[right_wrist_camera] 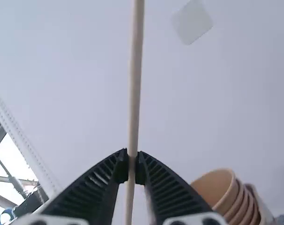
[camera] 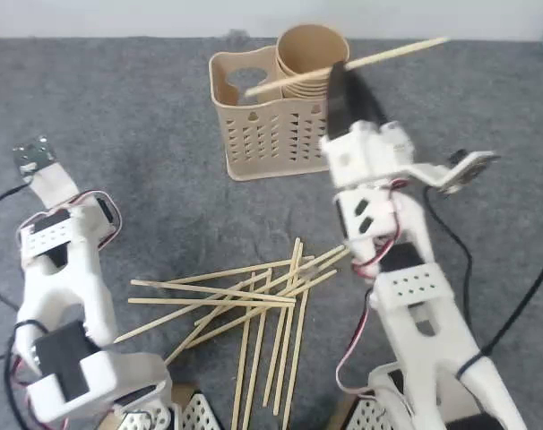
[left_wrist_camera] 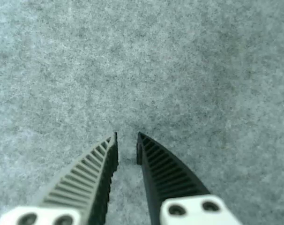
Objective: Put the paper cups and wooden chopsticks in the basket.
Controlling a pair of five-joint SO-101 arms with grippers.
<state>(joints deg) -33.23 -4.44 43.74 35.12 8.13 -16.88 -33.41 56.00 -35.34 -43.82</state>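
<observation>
Right end effector (right_wrist_camera: 131,161) clamped on pale wooden chopstick (camera: 392,52), held level above stacked brown paper cups (camera: 307,40) in beige perforated plastic basket (camera: 262,139). Advice: tilt stick tip-down into free compartment before release, or it may roll off rim. Left end effector (left_wrist_camera: 127,140) narrow, empty, over grey table (left_wrist_camera: 203,70). Loose wooden chopsticks (camera: 254,305) lie piled on table.

carpet (camera: 164,134): grey, fuzzy, matt. chopstick (right_wrist_camera: 135,70): pale bare wood, smooth. cups (camera: 312,49): matt brown paper. basket (camera: 254,116): beige plastic, smooth. left gripper (left_wrist_camera: 127,138): ribbed matt black plastic.
</observation>
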